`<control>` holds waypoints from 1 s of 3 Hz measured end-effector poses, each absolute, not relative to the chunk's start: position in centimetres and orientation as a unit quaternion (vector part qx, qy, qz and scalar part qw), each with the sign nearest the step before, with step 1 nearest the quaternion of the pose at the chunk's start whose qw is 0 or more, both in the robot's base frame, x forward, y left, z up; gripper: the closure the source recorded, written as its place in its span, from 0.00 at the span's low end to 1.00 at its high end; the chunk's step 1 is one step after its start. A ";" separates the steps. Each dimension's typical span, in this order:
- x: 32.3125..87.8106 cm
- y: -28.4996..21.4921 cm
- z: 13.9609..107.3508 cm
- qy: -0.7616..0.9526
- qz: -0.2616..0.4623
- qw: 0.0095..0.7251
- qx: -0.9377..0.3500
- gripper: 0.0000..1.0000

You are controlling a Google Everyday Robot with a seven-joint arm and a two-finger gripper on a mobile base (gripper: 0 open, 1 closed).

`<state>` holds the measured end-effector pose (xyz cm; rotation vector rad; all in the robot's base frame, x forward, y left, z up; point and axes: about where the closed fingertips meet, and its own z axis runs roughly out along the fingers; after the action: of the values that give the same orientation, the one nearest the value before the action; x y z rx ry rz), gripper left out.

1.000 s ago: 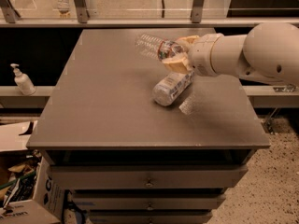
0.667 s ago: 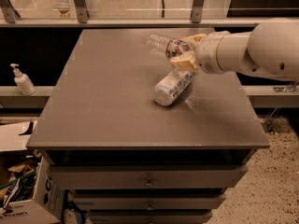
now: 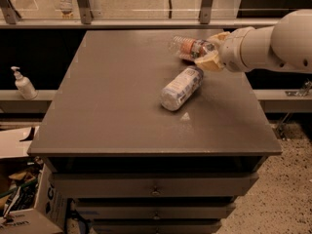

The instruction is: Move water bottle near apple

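Observation:
My gripper (image 3: 210,50) is at the back right of the dark table (image 3: 112,111), shut on the clear ribbed water bottle (image 3: 187,47). It holds the bottle on its side, a little above the tabletop, with the bottle pointing left. The reddish label band shows near my fingers (image 3: 210,61). The apple is not visible; it may be hidden behind my gripper or out of view.
A second bottle with a white-blue label (image 3: 181,87) lies on its side just in front of my gripper. My white arm (image 3: 273,45) reaches in from the right. A soap dispenser (image 3: 22,83) stands on a ledge at the left. Drawers sit below the tabletop.
My gripper has moved with the water bottle toward the back right of the table. The labelled bottle has stayed where it was.

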<state>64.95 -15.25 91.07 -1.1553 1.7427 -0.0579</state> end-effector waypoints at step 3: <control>64.3 -21.8 90.3 0.740 -0.080 0.454 -0.490 1.00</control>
<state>64.35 -21.83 90.34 -1.2087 1.8256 -0.1964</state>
